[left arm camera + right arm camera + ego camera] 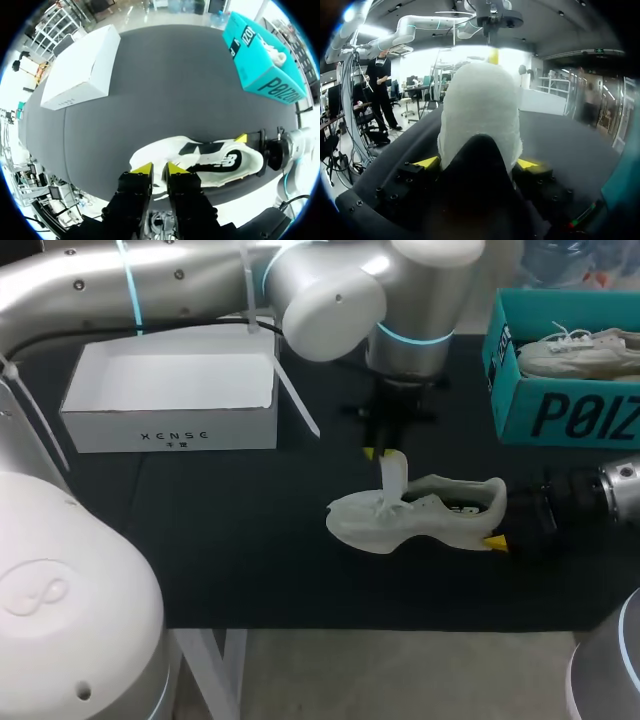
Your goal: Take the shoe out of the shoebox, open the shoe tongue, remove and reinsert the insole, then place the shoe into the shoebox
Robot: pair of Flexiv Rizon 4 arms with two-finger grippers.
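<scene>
A black cloth-covered tabletop (250,560) carries an open white cardboard shoebox (170,390) at the far left. An open teal cardboard shoebox (560,415) stands at the far right, with a pale laced trainer (575,352) lying inside it. Between the two boxes and nearer the front edge, well apart from both, a white mesh trainer with dark side markings (420,515) rests sole-down on the tabletop. Its toe points left and its heel points right. The shoe's white tongue (393,475) is pulled upright out of the opening, rising above the laces. The left arm comes in from the left and reaches past the middle. The left pincer (160,169) hangs directly over the forefoot, its yellow tips drawn almost together and clenched on the top of the tongue. The right pincer (477,162) comes in low from the right, level with the tabletop. Its fingers are spread wide, one on each side of the rounded heel, and press against it, so it grips the shoe from behind. One yellow fingertip (495,542) shows at the near side of the heel.
</scene>
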